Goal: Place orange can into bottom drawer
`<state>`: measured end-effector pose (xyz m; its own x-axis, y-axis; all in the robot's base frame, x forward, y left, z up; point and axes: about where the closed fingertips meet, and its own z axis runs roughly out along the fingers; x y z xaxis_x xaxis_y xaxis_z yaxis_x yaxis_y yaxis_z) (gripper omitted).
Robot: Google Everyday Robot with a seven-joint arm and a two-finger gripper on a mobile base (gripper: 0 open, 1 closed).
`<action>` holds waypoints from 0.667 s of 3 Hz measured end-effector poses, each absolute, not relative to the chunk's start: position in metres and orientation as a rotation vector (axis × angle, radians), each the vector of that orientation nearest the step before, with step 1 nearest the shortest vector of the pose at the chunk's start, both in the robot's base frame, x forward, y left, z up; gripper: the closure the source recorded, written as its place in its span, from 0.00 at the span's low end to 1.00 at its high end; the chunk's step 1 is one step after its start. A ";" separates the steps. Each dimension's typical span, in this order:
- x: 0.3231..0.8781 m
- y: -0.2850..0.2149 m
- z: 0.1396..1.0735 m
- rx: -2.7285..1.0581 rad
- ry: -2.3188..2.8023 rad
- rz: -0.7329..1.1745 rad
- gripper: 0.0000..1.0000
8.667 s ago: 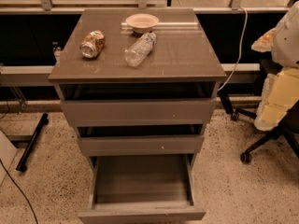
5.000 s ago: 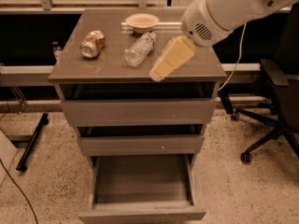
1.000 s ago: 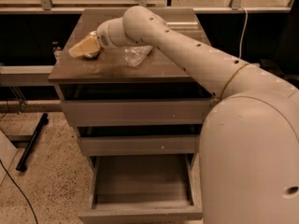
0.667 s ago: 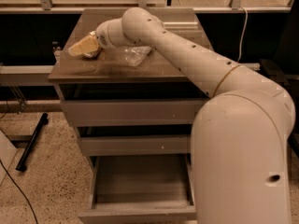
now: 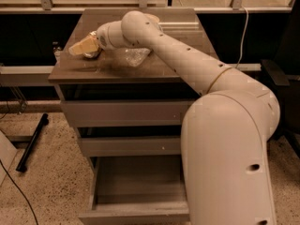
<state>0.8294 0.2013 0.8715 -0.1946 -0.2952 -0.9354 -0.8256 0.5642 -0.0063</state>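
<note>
At the worktop's (image 5: 112,72) ten o'clock corner, the robot's tan end effector (image 5: 84,46) sits directly over the small orange can (image 5: 92,55). It hides most of the can, so nothing on the label can be read, and whether it grips the can cannot be told. At the can's three o'clock lies a clear plastic water bottle (image 5: 136,56), its label also unreadable. At six o'clock, below two grey-brown drawers, the bottom drawer (image 5: 136,187) stands pulled out, its grey floor showing. The cream arm (image 5: 220,125) fills the right.
</note>
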 end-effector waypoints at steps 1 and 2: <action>0.844 0.199 0.866 -0.915 1.762 0.627 0.00; 0.852 0.199 0.863 -0.907 1.768 0.626 0.00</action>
